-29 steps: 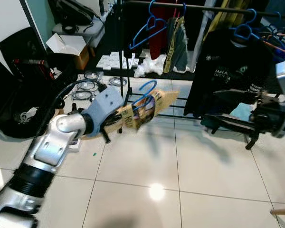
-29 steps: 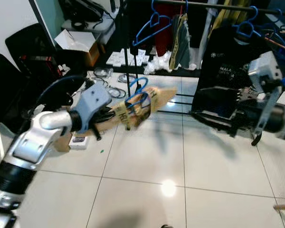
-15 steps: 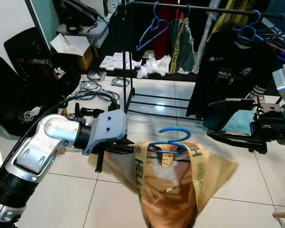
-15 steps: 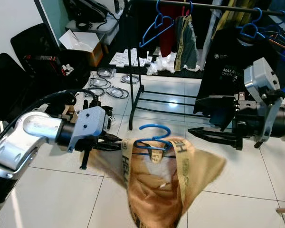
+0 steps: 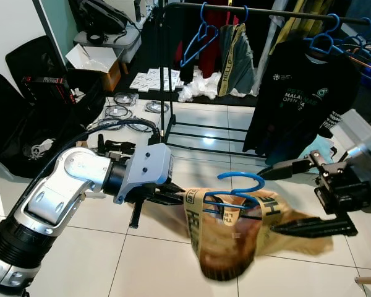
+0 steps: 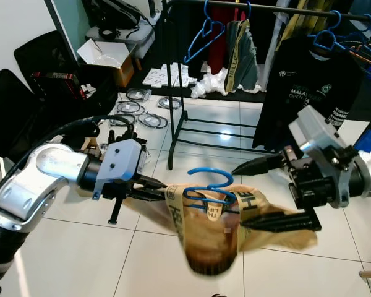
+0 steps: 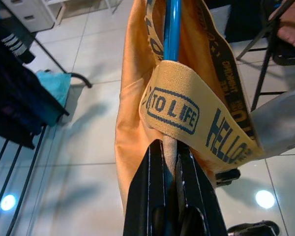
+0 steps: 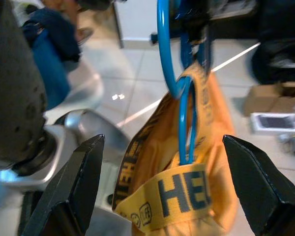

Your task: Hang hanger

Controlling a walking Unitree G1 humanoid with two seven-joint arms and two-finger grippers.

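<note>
The robot's left arm (image 5: pixel 62 198) is shiny silver with a round elbow and a black ribbed ring lower down. A black cable (image 5: pixel 105 127) loops over it. Its wrist is a blue-grey box (image 5: pixel 149 173) with small dark screw holes. The right arm (image 6: pixel 324 164) has a grey box too, with black parts. Both have long, thin, black fingers (image 5: pixel 312 228).

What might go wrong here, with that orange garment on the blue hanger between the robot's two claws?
1. The left gripper seems to pinch only one end of the hanger, through the cloth, so the hanger may tip or slip free.
2. The right gripper is open around the orange garment; closing on cloth rather than on the hanger could drag it off.
3. The rail looks crowded with hangers and a black shirt, which the load might snag.
</note>
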